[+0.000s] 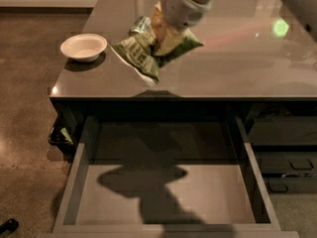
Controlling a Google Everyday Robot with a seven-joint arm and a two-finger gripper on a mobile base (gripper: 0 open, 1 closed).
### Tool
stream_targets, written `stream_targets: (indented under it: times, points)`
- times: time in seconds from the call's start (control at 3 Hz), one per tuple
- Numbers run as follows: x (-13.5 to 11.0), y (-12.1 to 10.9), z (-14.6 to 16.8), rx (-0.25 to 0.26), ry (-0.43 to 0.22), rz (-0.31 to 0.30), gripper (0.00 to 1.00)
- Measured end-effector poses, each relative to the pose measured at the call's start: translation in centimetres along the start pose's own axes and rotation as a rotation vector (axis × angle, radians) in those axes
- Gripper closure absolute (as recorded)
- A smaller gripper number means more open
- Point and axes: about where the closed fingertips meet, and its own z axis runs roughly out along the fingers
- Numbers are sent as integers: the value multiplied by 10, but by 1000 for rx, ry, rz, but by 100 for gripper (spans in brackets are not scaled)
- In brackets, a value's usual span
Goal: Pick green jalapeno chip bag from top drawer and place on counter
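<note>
My gripper (162, 33) is shut on the green jalapeno chip bag (143, 53) and holds it in the air above the left middle of the counter (233, 68). The bag hangs tilted, its pale end pointing down towards the counter's front edge. The white arm comes in from the top right and hides part of the bag's upper side. The top drawer (163, 197) stands pulled open below the counter, its grey floor bare except for the arm's shadow.
A white bowl (83, 47) sits at the counter's left edge. A green can (140, 25) lies behind the bag, partly hidden. A green light spot (280, 27) shows at the back right. Narrower dark drawers (287, 157) are to the right.
</note>
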Motion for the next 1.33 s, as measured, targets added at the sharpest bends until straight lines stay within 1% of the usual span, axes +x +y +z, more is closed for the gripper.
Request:
stream_targets:
  times: [0.33,0.67,1.0,1.33]
  points:
    - [31,-44,36,8,20,-40,100]
    - [67,-30,94,-94,-49,70,100]
    - [74,-19,108,-135,-98,122,100]
    - [74,-19,108,-135,-98,122,81]
